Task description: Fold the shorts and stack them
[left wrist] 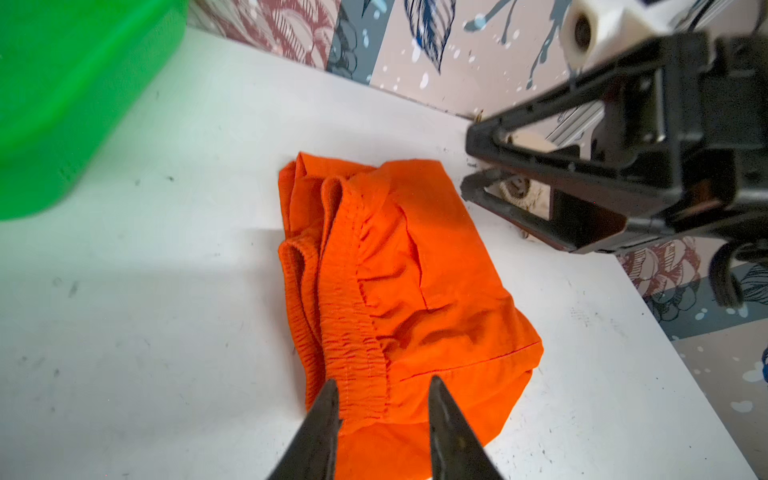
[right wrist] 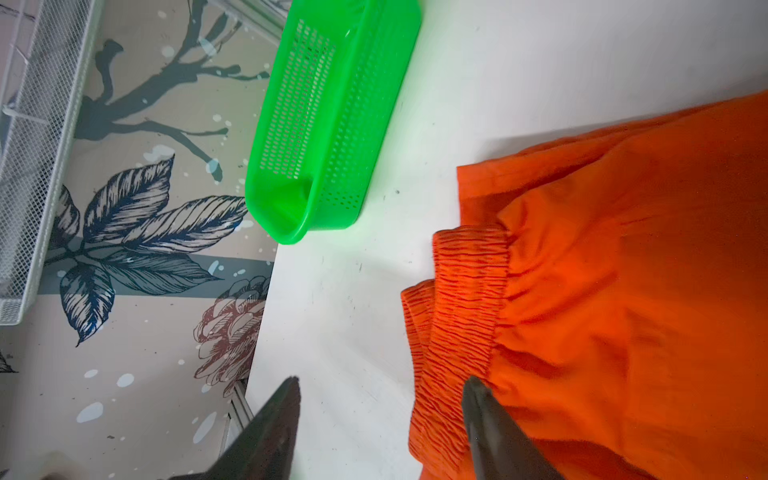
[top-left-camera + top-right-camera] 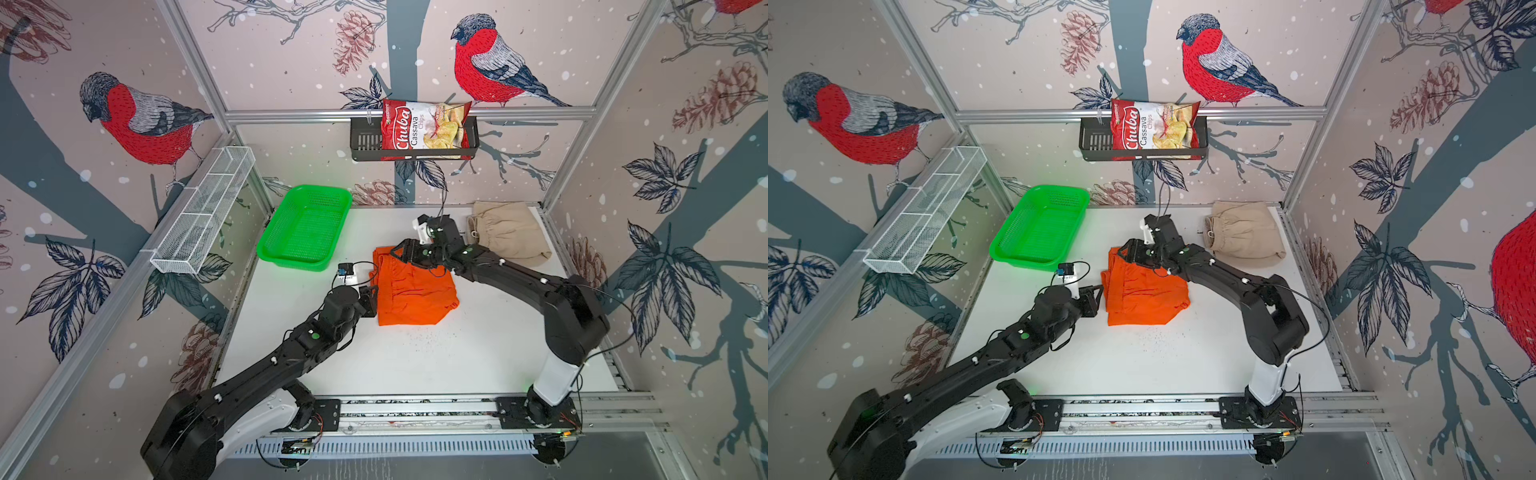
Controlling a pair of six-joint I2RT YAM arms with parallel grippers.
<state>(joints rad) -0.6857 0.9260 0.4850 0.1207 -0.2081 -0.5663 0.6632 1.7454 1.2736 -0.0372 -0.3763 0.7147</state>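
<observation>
The orange shorts (image 3: pixel 415 295) lie near the middle of the table (image 3: pixel 457 357), folded into a rough square with the gathered waistband (image 1: pixel 353 316) along the side facing the left edge. The beige shorts (image 3: pixel 509 232) sit folded in the far right corner, well apart from them, and the green basket (image 3: pixel 305 226) stands at the far left corner. The left jaws stand partly open at the waistband side, their tips straddling the band in the left wrist view without pinching it. The right jaws are spread wide at the far waistband corner, one tip over bare table and one over the cloth, holding nothing. The fold looks done or nearly so, so the step in hand is probably taking hold of the orange pair to carry it onto the beige pair. To do that well, each pair of jaws should go low enough to catch every layer at the waistband, since the band shows doubled in both wrist views and a shallow pinch would peel off only the top layer. The two grips should sit at the two ends of that same edge and rise together, keeping the edge taut so the fold does not fall open. The near right corner looks loose and may drag. Set it down square on the beige pair.
</observation>
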